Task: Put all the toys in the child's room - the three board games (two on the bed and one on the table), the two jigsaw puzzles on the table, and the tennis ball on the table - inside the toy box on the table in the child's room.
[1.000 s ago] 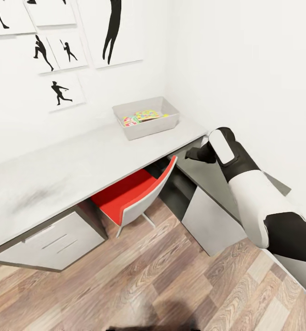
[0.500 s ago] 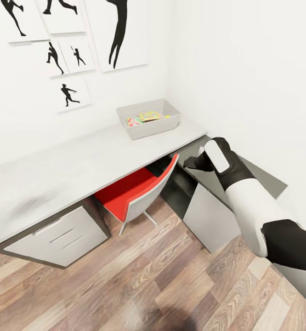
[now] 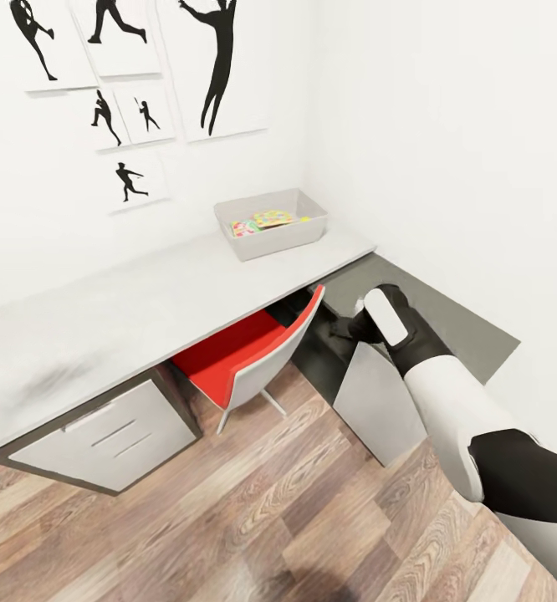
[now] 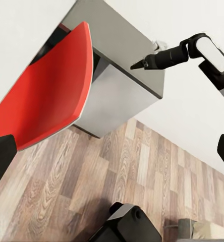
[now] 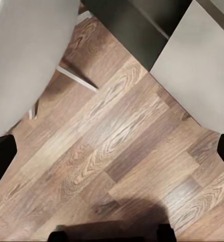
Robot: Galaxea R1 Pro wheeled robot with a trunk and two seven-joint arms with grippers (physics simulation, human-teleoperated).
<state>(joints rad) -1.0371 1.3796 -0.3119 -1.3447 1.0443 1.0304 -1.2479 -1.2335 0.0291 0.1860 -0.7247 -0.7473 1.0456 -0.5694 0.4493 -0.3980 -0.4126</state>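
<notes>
Toy box: the box (image 3: 272, 222) sits at the far end of the light-grey table (image 3: 120, 309), near the room corner, under the silhouette pictures (image 3: 128, 178).
In the box: I see bright pieces inside, pink, yellow and green, which read as a jigsaw (image 3: 266, 220) and perhaps more. A small yellow-green speck by the far wall of the box could be the ball, but it is too small to be sure.
Table top: no toys lie on the light-grey part I can see, nor on the lower dark-grey section (image 3: 446, 313).
Done, as I judge it: the table's toys look to be in already.
Left, as I judge it: I cannot count the games in the box from here, and the bed is out of sight, so its two games may be outstanding.
My right gripper: it (image 3: 343, 326) hangs over the near edge of the dark section, beside the chair (image 3: 253, 355), well apart from the box. In the right wrist view it (image 4: 142, 63) stands wide open with nothing in it.
My left gripper: its dark fingers (image 4: 1, 159) stand far apart at the edges of the left wrist view, holding nothing.
Floor: wood planks (image 5: 117, 146) below both wrists, no toys on them.
</notes>
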